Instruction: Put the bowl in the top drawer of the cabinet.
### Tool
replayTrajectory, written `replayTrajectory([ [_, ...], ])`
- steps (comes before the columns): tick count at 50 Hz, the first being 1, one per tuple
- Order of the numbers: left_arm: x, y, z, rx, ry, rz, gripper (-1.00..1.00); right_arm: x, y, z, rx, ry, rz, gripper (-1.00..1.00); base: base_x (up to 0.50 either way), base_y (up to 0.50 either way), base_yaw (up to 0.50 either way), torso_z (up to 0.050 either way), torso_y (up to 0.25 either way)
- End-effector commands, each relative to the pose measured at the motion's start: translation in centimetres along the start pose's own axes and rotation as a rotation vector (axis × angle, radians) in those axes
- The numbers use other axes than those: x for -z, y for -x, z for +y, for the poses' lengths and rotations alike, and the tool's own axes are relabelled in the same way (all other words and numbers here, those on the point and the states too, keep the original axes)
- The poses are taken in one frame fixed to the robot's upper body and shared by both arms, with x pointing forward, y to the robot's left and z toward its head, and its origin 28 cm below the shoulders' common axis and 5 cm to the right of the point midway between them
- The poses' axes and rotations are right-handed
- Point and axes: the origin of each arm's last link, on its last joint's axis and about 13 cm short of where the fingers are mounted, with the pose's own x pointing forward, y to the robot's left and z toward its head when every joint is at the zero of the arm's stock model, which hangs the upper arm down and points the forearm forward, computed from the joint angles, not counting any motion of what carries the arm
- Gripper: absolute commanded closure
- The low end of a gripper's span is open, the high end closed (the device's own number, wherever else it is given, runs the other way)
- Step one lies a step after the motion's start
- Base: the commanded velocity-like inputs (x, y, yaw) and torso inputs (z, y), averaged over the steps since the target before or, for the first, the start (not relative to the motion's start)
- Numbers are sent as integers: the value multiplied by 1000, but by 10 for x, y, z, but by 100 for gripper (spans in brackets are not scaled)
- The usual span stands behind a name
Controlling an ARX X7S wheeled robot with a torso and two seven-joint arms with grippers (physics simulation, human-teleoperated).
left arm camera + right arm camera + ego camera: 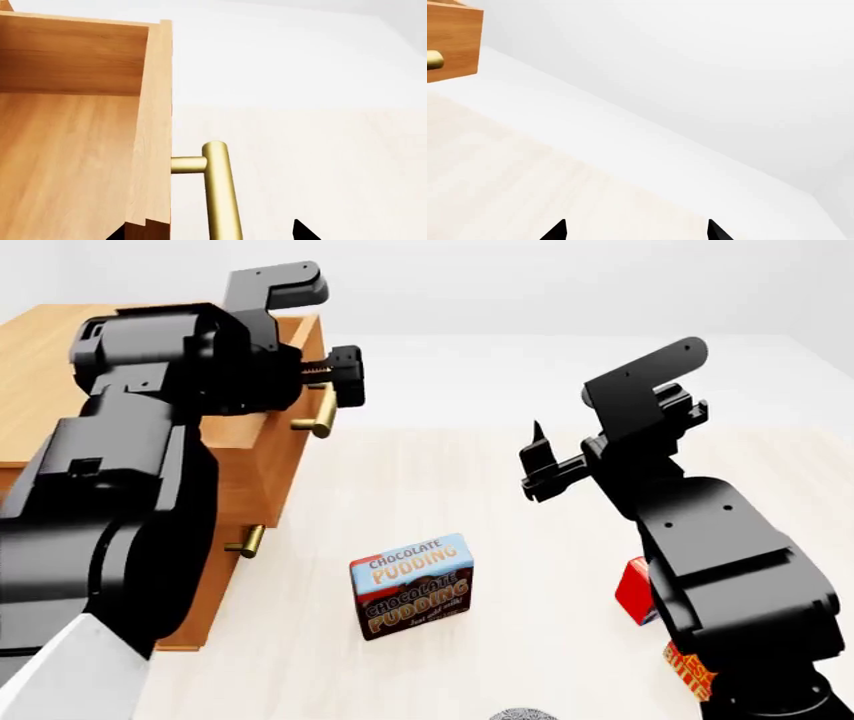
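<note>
Two pincers agape — left pincer (207,232) astride the handle (220,190) of the top drawer (80,100), right pincer (635,231) holding nothing — above pale floor (527,190).

The pale wooden floor (534,570) is carrying the cabinet (40,360), a chocolate pudding box (411,585), a red box (635,592), and the speckled bowl (523,714) at the near edge.

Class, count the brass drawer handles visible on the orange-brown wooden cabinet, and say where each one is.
2. The upper brass bar handle is on the pulled-out top drawer, beside the left gripper; the lower brass handle is on the drawer beneath. The left arm may hide others.
</note>
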Motion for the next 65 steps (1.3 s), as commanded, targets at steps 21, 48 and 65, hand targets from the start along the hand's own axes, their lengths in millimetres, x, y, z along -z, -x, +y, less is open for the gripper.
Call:
replayTrajectory([
  [21,8,-6,-40,220,46,47,-100,4,6,0,-11,-10,-4,-100,0,0,0,0,0],
  [48,-10,17,-75,561,213,74,-100,6,7,2,-21,-7,1,-100,0,0,0,0,4],
  [65,-22,29,-60,706,469,33,-100,10,7,1,-24,-4,11,-100,0,0,0,1,5],
])
